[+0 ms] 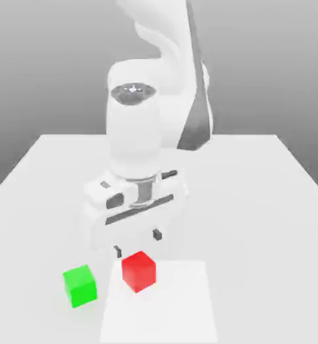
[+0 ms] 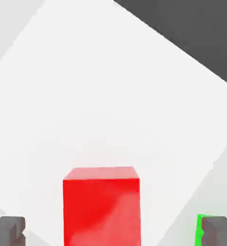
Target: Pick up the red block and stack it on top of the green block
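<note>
Gripper [image 1: 138,244], fingers spread, empty, above red cube [image 1: 139,271]. Red cube lay on white square [image 1: 165,316], green cube [image 1: 80,286] beside square. Risk: off-centre descent, fingertip striking red cube's top.

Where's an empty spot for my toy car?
The white square looks bare in front of the red block. The table looks bare beyond the square's exterior-view right edge. It's crowded around the red block, with the green block nearby and the gripper above.
</note>
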You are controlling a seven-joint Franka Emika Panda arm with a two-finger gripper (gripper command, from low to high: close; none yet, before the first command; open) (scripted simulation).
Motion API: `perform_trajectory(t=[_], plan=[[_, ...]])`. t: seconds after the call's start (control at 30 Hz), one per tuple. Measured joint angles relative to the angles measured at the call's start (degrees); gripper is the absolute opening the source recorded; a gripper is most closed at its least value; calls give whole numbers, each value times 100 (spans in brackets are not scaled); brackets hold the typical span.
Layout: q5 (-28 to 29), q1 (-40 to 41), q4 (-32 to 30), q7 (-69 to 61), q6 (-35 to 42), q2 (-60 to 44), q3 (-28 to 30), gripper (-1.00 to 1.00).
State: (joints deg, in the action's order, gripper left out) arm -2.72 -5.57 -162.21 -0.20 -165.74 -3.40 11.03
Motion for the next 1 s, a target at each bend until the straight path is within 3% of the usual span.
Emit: perform_trajectory(t=[0.1,0.13,0.37,0.6,0.8,0.97,1.0], plan=[[-413,323,82,-316,-524,-628,-416,0],[-473,471,109,-363,-689,-820,-578,-100],[-486,528,115,-371,-716,-861,-637,-100],[295,491,-59,213,385,424,-388,-100],[347,1513,727,1166,1256,512,130,-100],[-131,1654,876,945,519,-391,-82,-100],[-217,1691,885,885,375,-548,-140,100]])
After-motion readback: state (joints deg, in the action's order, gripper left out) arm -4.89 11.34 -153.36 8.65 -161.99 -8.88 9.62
